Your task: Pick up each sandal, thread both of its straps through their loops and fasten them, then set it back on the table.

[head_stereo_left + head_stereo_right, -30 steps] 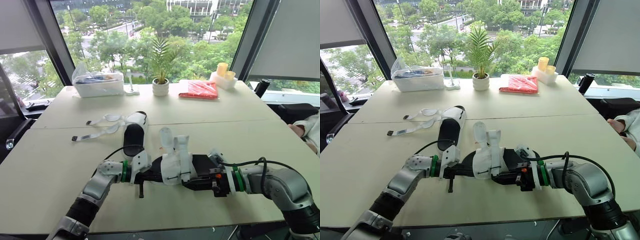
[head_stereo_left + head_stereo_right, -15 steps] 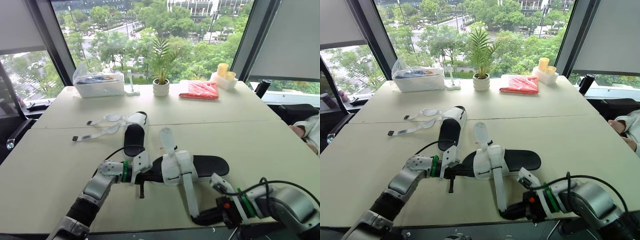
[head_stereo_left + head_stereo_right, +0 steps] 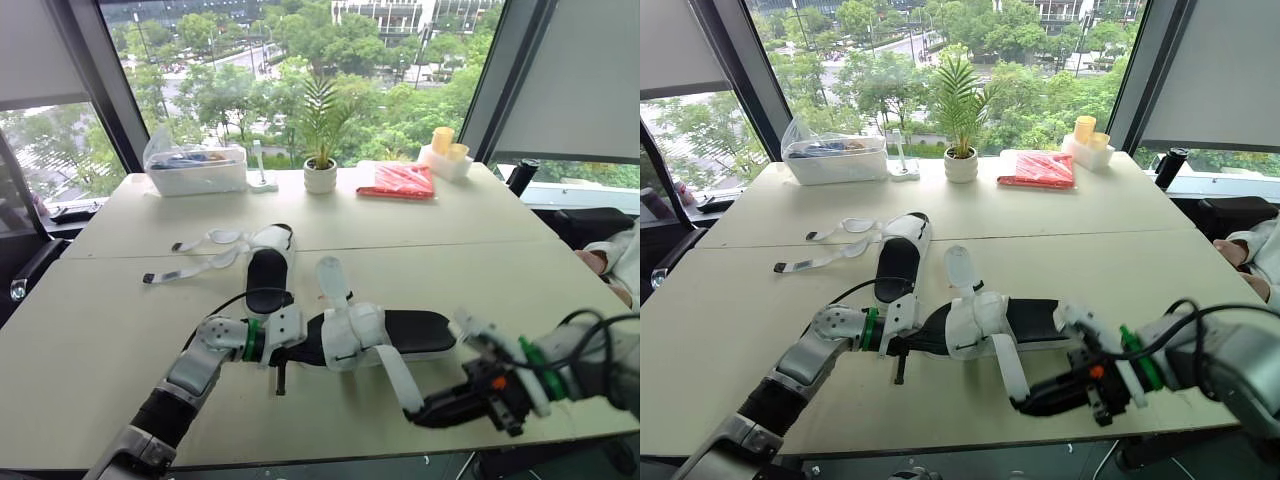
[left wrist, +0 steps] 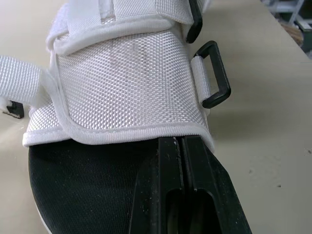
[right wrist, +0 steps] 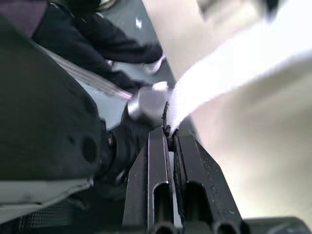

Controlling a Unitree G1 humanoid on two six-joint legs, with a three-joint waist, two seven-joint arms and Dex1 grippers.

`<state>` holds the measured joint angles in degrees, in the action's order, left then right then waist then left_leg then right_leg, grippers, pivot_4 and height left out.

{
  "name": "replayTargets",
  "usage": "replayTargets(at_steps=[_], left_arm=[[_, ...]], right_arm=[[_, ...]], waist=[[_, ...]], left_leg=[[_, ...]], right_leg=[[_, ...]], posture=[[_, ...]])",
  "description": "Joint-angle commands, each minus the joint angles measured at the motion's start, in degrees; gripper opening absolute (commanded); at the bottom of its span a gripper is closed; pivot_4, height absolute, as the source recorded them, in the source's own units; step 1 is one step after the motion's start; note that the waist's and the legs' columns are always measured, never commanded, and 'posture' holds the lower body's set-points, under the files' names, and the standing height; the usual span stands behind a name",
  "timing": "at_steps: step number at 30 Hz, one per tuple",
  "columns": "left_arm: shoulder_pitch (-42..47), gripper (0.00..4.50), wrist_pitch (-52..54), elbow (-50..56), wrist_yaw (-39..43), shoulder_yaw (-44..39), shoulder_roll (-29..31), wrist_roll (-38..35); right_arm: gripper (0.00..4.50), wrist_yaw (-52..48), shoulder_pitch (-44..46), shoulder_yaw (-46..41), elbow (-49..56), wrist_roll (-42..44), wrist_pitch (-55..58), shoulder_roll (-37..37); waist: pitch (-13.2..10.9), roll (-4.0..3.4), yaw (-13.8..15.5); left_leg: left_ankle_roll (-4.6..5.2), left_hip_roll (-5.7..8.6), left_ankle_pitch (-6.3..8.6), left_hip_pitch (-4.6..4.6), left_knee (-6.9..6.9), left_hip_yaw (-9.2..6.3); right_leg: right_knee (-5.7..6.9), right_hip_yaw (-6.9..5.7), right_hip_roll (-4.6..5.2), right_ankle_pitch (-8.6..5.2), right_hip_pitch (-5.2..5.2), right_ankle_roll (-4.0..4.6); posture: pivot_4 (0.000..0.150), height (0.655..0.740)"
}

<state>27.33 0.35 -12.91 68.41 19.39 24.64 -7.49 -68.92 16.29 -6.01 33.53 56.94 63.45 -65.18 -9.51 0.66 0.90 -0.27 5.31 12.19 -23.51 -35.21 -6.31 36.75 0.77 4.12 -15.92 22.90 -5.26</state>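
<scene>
- We see the near sandal (image 3: 405,333) at the front of the tabletop (image 3: 100,320), lengthwise between the two arms. Its black sole is low over the surface, and we cannot tell whether it touches.
- The left tool (image 4: 183,141) has its two fingers pressed together on the sandal's end nearest that arm. In the left wrist view the tips reach the hem of the white mesh upper (image 4: 126,83).
- A black loop (image 4: 214,75) sticks out from the side of that upper, with nothing through it.
- The right tool (image 3: 428,410) is near the front edge of the tabletop, just beside the sandal. It is clamped tight on the tip of a white strap (image 3: 392,372).
- That strap runs taut and slanting from the upper down to the right tool. In the right wrist view we see it pinched between the fingers (image 5: 158,156).
- The sandal's other strap (image 3: 330,277) stands upright above the upper, loose.
- The second sandal (image 3: 268,268) lies flat further back, just behind the left tool. Its loose straps (image 3: 195,258) trail out across the tabletop toward the robot's left.
- Along the window side stand a clear container (image 3: 195,170), a potted plant (image 3: 320,172), a red packet (image 3: 398,180) and yellow cups (image 3: 446,145), all well apart from the sandals.
- A person's sleeve (image 3: 618,262) shows at the right edge.
</scene>
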Motion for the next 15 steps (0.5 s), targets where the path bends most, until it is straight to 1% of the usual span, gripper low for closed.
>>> replayTargets(at_steps=[1,5,8,11,15], left_arm=[[-1.1,0.00,-1.5,-4.7,2.1,4.8,1.4,5.3],[-0.3,0.00,-3.8,-6.9,2.7,5.8,1.4,6.5],[0.0,0.00,-4.3,-7.8,2.6,6.1,1.0,6.4],[0.1,0.00,-4.8,-8.2,2.6,6.4,1.0,6.6],[0.0,0.00,-5.2,-8.5,2.8,6.7,1.2,6.9]], right_arm=[[0.06,-0.6,8.9,-0.9,-2.0,3.7,1.1,-0.8],[0.06,-0.1,20.0,3.9,-8.3,1.4,1.1,2.9],[0.06,-1.0,26.3,9.7,-13.7,-5.4,-2.9,5.6],[0.06,-2.8,29.2,12.8,-17.6,-9.3,-5.3,7.1],[0.06,-3.7,32.3,16.6,-25.1,-15.7,-10.0,10.9]], waist=[[0.0,-0.06,-0.1],[0.0,-0.07,0.0],[0.1,-0.13,0.0],[0.1,-0.14,0.1],[0.1,-0.20,-0.1]], left_leg=[[0.03,0.01,0.02,0.00,-0.01,0.01],[0.05,0.00,0.03,-0.01,0.00,0.03],[0.17,0.01,0.10,-0.01,0.00,0.05],[0.21,0.06,0.12,-0.03,-0.01,0.06],[0.22,0.06,0.13,-0.03,-0.02,0.06]], right_leg=[[-0.04,0.01,0.02,0.00,-0.01,0.01],[-0.28,0.00,0.03,-0.06,-0.12,0.14],[-0.43,0.01,0.05,-0.01,-0.17,0.06],[-0.49,0.01,0.09,0.05,-0.17,-0.04],[-0.53,0.01,0.09,0.09,-0.20,-0.11]], posture=[[0.150,0.7400],[0.150,0.7400],[0.150,0.7400],[0.150,0.7400],[0.150,0.7400]])
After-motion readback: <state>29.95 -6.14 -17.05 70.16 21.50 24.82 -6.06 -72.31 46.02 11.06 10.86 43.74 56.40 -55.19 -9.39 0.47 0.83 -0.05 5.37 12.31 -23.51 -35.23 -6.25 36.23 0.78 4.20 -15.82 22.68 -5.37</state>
